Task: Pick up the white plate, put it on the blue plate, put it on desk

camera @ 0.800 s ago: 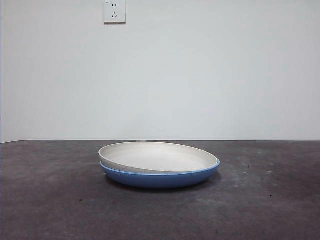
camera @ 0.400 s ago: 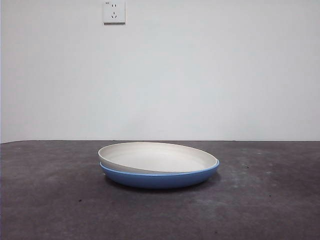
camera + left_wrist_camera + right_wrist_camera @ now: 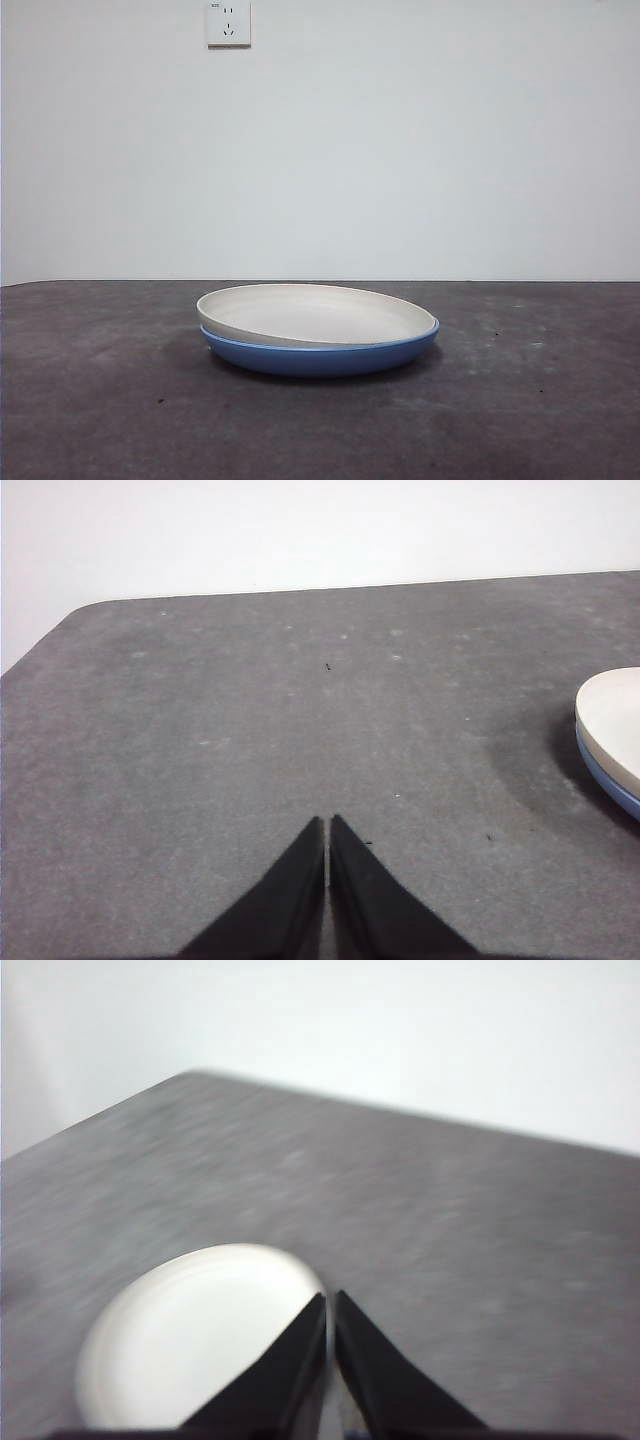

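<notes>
The white plate [image 3: 315, 313] sits nested in the blue plate [image 3: 320, 355], its rim riding a little higher on one side so that it lies slightly tilted rather than flush. Both rest on the dark mottled surface [image 3: 100, 400], in front of a pale wall with a socket [image 3: 229, 22] high up.

The left pincer [image 3: 327, 825] hangs above bare surface with its two black jaws pressed together, tips meeting, gripping nothing. The stacked plates lie well off to one side of it, only an edge of the white plate [image 3: 612, 720] and a sliver of the blue plate [image 3: 603, 778] beneath showing in the left wrist view.

The right pincer [image 3: 329, 1302] is likewise closed, jaws tip to tip and empty. It hovers short of the stack, with the white plate [image 3: 190, 1340] ahead and just to one side of its tips; that view is blurred. The blue plate is hidden under the white one there.

Neither pincer appears in the front view.
</notes>
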